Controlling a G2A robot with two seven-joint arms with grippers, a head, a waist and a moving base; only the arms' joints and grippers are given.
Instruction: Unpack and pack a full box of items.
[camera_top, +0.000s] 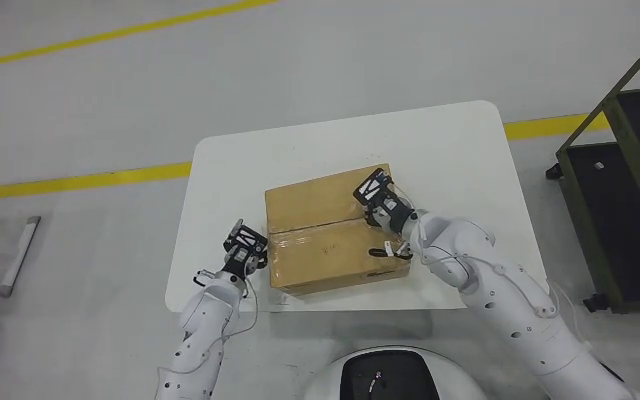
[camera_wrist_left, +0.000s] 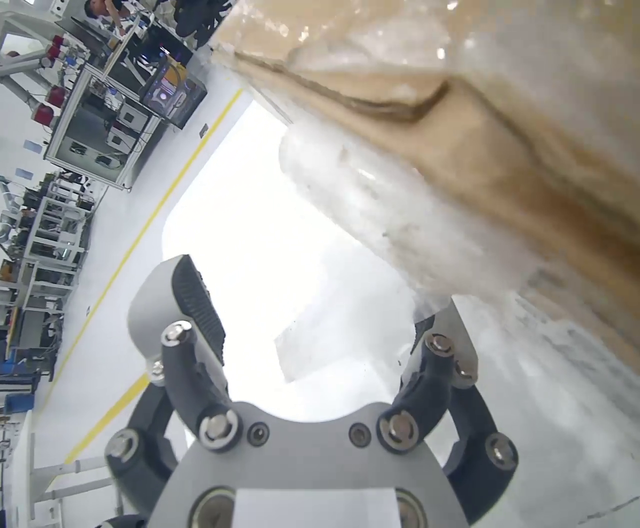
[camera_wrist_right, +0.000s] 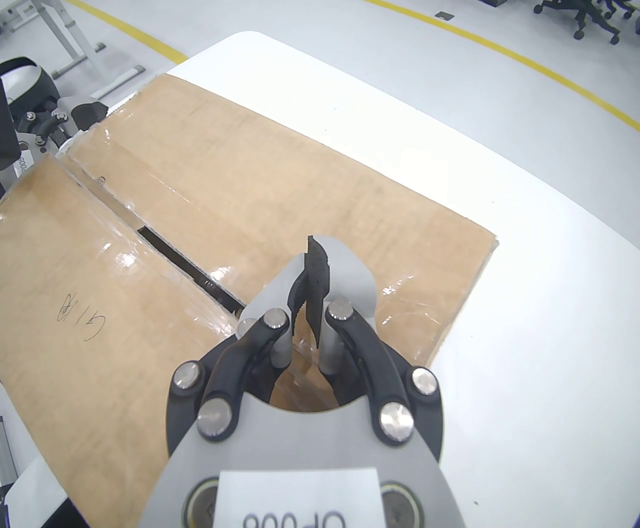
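Box (camera_wrist_right: 240, 190) seam slit (camera_wrist_right: 190, 268) shows from right wrist, perhaps split tape (camera_wrist_right: 122, 257).

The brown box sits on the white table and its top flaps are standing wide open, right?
Not quite. The brown box does sit on the white table, but its top flaps lie flat and closed, with only a thin dark slit along the taped middle seam. The right wrist view shows this.

We see two glossy white jointed arms (camera_top: 505, 295). The left end effector (camera_wrist_left: 315, 300) and right end effector (camera_wrist_right: 315, 265) share grey metal plates, black linkages, round silver screws (camera_wrist_right: 395, 420), ribbed black pads (camera_wrist_left: 197, 300) and white labels (camera_wrist_right: 300, 495).
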